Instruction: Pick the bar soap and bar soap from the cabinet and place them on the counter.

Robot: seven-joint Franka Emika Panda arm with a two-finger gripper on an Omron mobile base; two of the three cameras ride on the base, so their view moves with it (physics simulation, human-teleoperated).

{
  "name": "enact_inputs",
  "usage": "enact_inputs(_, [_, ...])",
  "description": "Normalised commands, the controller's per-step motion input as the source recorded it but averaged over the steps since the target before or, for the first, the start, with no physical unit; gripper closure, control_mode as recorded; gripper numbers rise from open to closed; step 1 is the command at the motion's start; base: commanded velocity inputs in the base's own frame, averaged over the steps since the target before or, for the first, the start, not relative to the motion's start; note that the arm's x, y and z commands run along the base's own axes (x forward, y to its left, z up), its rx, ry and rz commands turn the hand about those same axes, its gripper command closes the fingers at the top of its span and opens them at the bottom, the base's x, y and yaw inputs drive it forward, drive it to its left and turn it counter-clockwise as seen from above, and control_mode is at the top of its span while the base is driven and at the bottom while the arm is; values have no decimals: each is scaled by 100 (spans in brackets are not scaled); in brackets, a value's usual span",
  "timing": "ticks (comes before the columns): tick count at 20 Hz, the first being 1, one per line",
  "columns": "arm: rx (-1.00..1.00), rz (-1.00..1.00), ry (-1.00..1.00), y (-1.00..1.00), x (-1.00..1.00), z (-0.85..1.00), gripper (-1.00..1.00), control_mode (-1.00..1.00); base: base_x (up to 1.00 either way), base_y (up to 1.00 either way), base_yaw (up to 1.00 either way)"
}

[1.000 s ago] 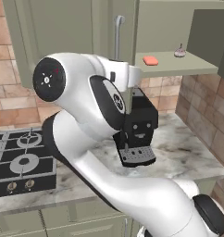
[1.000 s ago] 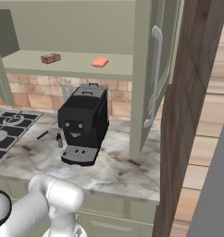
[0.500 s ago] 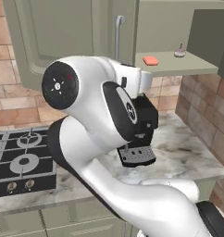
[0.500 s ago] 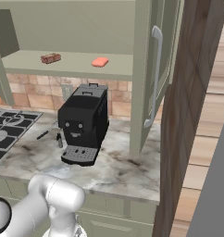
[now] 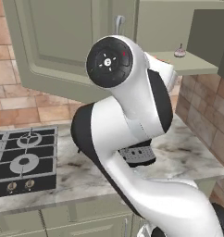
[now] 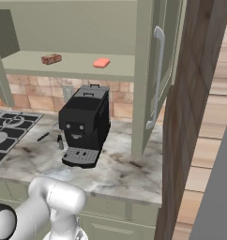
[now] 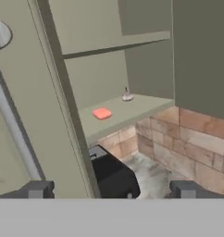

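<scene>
On the lower shelf of the open sage-green cabinet lie the boxy orange-brown bar soap on the left and the coral-red bar soap to its right. The hand view also shows the coral bar soap on the shelf, well ahead of my gripper. The gripper is open, its fingertips far apart with nothing between them. It sits close to the edge of the open cabinet door. The marbled counter runs below the shelf.
A black coffee machine stands on the counter under the shelf. A small pale knob-topped item sits further along the shelf. The gas hob is at the left. Open doors with silver handles flank the cabinet. My arm's big elbow blocks the middle of the left base view.
The arm has swung up and closer to the left base camera, now covering the coffee machine and the coral soap there. Nothing on the shelf has moved.
</scene>
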Motion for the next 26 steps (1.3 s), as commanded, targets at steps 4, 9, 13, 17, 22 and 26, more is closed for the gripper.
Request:
enact_inputs(4, [19, 0, 0, -31, -8, 16, -100, -100, 0, 0, 0])
enact_inputs(9, [21, 0, 0, -37, -5, 8, -100, -100, 0, 0, 0])
enact_inputs(13, [31, 0, 0, -45, 0, 0, -100, -100, 0, 0, 0])
enact_inputs(17, [34, 0, 0, -43, 0, 0, -100, -100, 0, 0, 0])
enact_inputs(22, [31, 1, 0, -40, 0, 0, -100, -100, 0, 0, 0])
enact_inputs(26, [31, 3, 0, -37, 0, 0, -100, -100, 0, 0, 0])
